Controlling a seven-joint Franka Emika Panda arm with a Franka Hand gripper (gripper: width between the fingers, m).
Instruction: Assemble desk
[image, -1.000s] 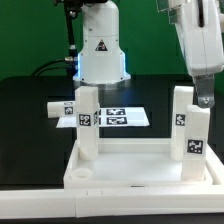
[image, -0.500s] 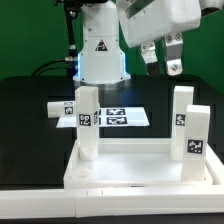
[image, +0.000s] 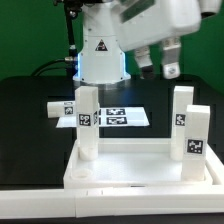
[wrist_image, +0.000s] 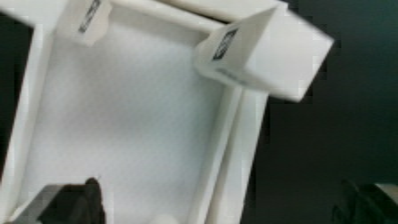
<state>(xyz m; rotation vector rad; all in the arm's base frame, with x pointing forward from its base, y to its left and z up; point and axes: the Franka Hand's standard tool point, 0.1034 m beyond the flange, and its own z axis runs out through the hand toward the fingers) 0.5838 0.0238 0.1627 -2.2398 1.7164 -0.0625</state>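
The desk top (image: 140, 170) lies flat at the front of the black table (image: 25, 120), rim upward. Three legs stand upright on it: one at the rear corner on the exterior view's left (image: 88, 122), and two close together on the exterior view's right, a rear one (image: 181, 115) and a nearer one (image: 196, 140). A fourth leg (image: 62, 109) lies on the table behind the top, next to the marker board (image: 125, 118).

The gripper (image: 160, 62) hangs high above the table, tilted, well clear of every part. Its fingers (image: 172, 66) hold nothing; they look somewhat parted, though the pictures do not settle how far. In the wrist view, the top's inner face (wrist_image: 125, 130) and one leg (wrist_image: 267, 52) are blurred.

The risk ahead, as a judgement: the two legs on the exterior view's right stand so near each other that a descent toward either could knock its neighbour. Any leg not fully seated could tip if brushed. Reaching the lying leg means passing the standing left leg closely.
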